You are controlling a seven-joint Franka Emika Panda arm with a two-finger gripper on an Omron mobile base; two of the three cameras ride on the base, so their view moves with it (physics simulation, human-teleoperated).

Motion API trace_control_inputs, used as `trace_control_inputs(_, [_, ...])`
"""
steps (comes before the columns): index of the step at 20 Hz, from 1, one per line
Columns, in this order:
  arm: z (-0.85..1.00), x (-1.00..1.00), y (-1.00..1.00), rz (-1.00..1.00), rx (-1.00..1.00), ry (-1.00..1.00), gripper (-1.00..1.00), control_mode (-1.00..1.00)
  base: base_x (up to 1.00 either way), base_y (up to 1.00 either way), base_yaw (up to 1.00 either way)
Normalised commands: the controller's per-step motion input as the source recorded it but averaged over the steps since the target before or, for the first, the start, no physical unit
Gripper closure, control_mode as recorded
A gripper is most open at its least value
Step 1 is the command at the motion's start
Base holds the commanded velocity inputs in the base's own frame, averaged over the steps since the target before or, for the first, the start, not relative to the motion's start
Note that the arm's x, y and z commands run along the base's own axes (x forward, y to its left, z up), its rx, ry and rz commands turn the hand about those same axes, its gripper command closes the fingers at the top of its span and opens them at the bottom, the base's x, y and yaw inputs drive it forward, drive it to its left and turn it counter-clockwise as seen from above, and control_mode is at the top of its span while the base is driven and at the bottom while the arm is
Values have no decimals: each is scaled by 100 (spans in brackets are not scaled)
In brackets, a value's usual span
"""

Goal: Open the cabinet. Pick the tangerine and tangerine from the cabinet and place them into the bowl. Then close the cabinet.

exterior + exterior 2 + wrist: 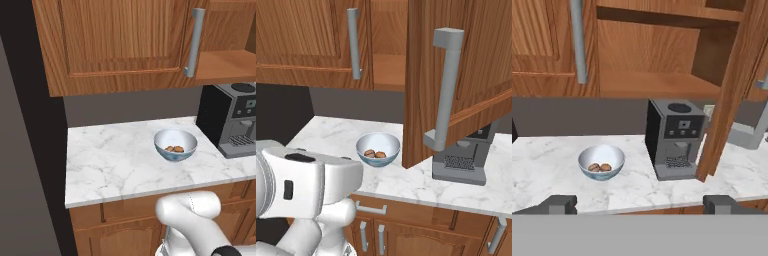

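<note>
The cabinet hangs above the counter. Its left door is closed, while its right door is swung wide open toward me. In the hand view the open compartment shows a bare wooden shelf. The bowl stands on the marble counter, and two walnuts lie side by side inside it. They also show in the bowl as walnuts, and in the bowl as walnuts. My gripper is open, holds nothing, and sits back from the counter's front edge.
A black and grey coffee machine stands on the counter to the right of the bowl, partly under the open door. The marble counter ends at a dark wall on the left. Lighter base cabinets run below.
</note>
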Motion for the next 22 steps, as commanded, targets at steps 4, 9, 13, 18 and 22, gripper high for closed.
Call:
trace_control_inputs(4, [0,-12,-58,-2,1,0,-100,-100,0,0,0])
trace_control_inputs(9, [0,23,-32,4,0,-1,-100,-100,0,0,0])
trace_control_inputs(13, [0,26,-19,15,1,-15,-100,-100,0,0,0])
trace_control_inputs(18, [-29,9,-7,19,4,-22,-100,-100,0,0,0])
trace_control_inputs(22, [-34,11,-11,19,6,-29,-100,-100,0,0,0])
